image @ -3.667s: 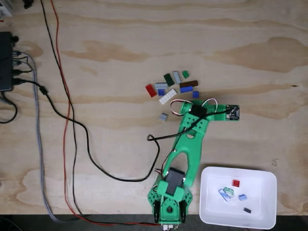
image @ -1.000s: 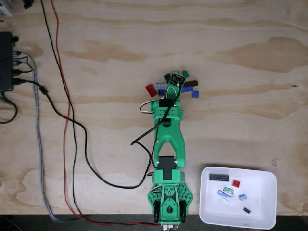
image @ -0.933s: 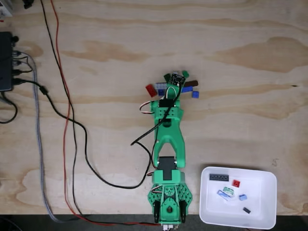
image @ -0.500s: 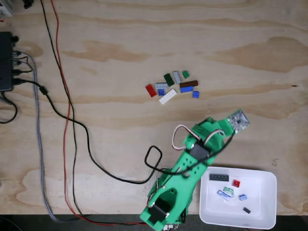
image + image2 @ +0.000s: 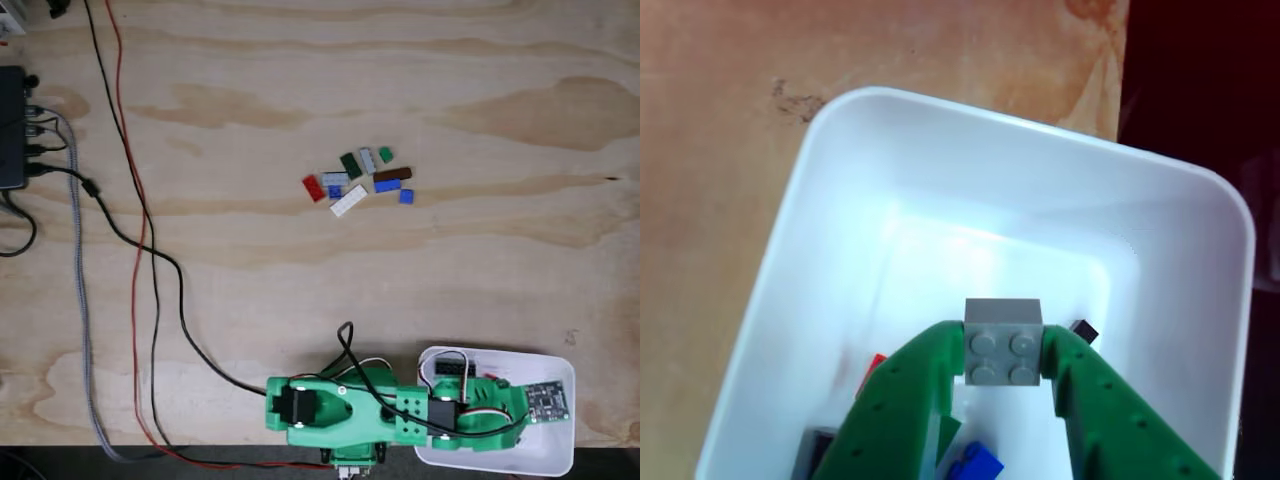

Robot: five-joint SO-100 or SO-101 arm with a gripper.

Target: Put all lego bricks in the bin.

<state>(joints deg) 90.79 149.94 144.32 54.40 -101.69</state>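
Observation:
In the other view my gripper [image 5: 1003, 352] is shut on a grey two-by-two lego brick [image 5: 1003, 342], holding it above the inside of the white bin [image 5: 970, 150]. A red brick [image 5: 873, 368], a black one [image 5: 1083, 330], a blue one [image 5: 978, 462] and a dark grey one [image 5: 818, 446] lie in the bin below. The fixed view shows the green arm [image 5: 340, 408] lying along the table's near edge, its wrist over the bin [image 5: 520, 364]. Several loose bricks [image 5: 349, 200] lie in a cluster mid-table, among them a red one [image 5: 313, 188] and a brown one [image 5: 392, 174].
Black, red and grey cables [image 5: 150, 260] run down the left side of the plywood table in the fixed view, and one black cable loops to the arm's base. A black box [image 5: 12, 130] sits at the left edge. The bin stands close to the table's near right corner.
The arm went from reaching over the brick cluster to swinging right and down; it now lies along the near edge with its wrist over the bin. A dark grey plate appeared in the bin.

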